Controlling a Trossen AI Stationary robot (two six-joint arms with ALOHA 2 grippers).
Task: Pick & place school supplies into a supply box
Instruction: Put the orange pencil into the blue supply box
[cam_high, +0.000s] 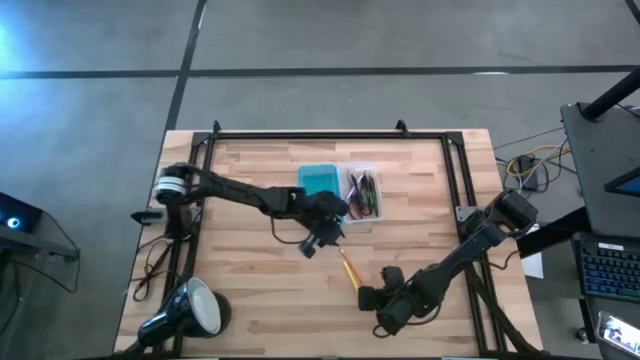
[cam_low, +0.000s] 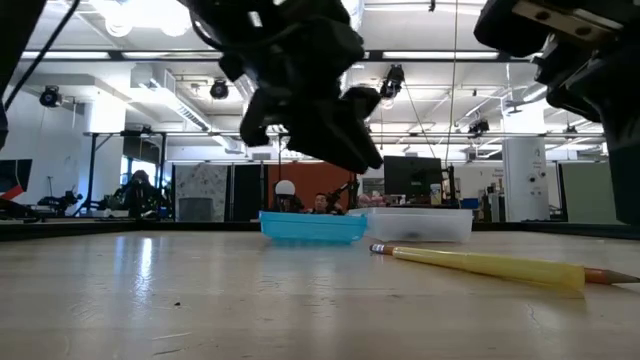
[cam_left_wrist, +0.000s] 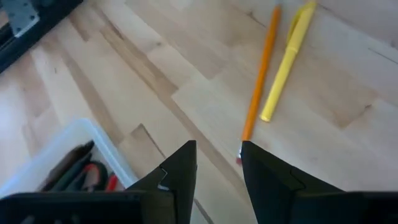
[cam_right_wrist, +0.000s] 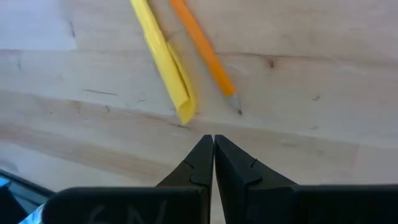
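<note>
Pale wooden planks carry everything: on the table (cam_high: 250, 280) a yellow pen (cam_high: 351, 275) and an orange pencil (cam_high: 345, 260) lie side by side, touching or nearly so, still outside the supply box (cam_high: 362, 192), whose clear tray already holds dark pens and red-handled scissors, its turquoise lid (cam_high: 319, 181) set just beside it. Both remaining pieces lie between the two arms. The left gripper (cam_high: 325, 236), fingers parted and empty, hovers between the tray and the pair; in its wrist view the pencil's near end sits just ahead of the fingertips, both long axes running away from it. The right gripper (cam_high: 385, 303), fingers pressed together and holding nothing, hovers near the pair's opposite ends. The left looks better placed, I judge, being already open. Every view shows pen and pencil lying flat on the wood; the overhead and left wrist views show the tray's contents.
</note>
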